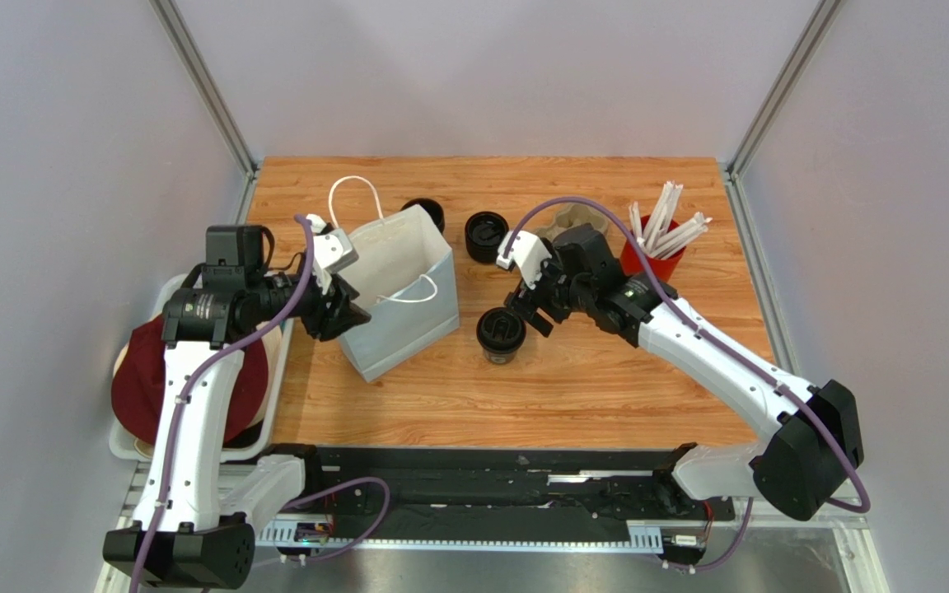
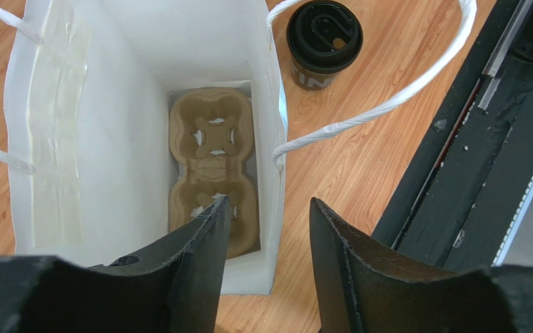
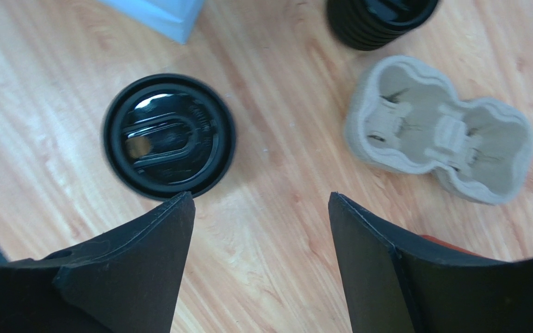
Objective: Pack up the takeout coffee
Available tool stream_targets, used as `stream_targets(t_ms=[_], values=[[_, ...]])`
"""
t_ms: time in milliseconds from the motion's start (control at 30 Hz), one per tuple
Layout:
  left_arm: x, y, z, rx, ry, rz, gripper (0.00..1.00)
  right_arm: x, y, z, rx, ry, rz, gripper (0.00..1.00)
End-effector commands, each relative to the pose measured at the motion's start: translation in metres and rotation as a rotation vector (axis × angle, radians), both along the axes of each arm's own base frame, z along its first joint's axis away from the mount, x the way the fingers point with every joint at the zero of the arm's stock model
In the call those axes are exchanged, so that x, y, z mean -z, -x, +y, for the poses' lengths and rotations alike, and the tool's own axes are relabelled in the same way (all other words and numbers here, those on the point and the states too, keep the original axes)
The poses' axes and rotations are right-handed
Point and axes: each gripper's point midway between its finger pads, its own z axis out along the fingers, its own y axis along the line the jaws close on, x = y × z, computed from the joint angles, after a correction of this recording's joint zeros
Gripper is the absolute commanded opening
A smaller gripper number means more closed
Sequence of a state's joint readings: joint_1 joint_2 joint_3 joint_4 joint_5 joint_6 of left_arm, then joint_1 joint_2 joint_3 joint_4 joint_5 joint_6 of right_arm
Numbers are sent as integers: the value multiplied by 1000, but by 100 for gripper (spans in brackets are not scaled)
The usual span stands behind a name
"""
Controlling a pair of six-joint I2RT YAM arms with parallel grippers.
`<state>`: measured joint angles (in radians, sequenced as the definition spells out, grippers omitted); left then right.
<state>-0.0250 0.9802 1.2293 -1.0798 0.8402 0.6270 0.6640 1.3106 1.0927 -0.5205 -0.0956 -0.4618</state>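
Both grippers hang open and empty: left gripper [image 2: 269,208] over the rim of the white paper bag [image 2: 109,139], right gripper [image 3: 262,201] above the lidded takeout coffee [image 3: 168,135], upper left of its view on the bench [image 3: 276,277]. Likely reaching; next, centre jaws around it, close.

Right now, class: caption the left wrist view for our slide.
Open left hand above white paper bag holding a cardboard cup carrier; lidded takeout coffee cup outside.

Looking like a robot lab cell: grey panels [image 1: 59,148] and aluminium posts [image 1: 210,93] boxing in a wooden table [image 1: 591,395]; staged café props sitting there: paper bag [image 2: 109,104] under the left gripper [image 2: 268,211], straws [image 1: 668,220] behind the right gripper [image 3: 261,198].
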Motion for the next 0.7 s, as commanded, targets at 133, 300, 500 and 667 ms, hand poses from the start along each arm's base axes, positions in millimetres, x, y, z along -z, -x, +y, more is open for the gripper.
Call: stream_targets(t_ms=[133, 300, 500, 667], values=[[-35, -8, 1, -41, 13, -100, 71, -9, 34, 11, -182, -41, 68, 74], [-38, -9, 1, -49, 17, -106, 75, -8, 57, 17, -300, -59, 125, 72], [-31, -23, 18, -188, -23, -113, 75, -2, 61, 26, -320, -53, 143, 66], [-20, -38, 40, -339, -74, -127, 76, 8, 64, 39, -326, -22, 162, 61]])
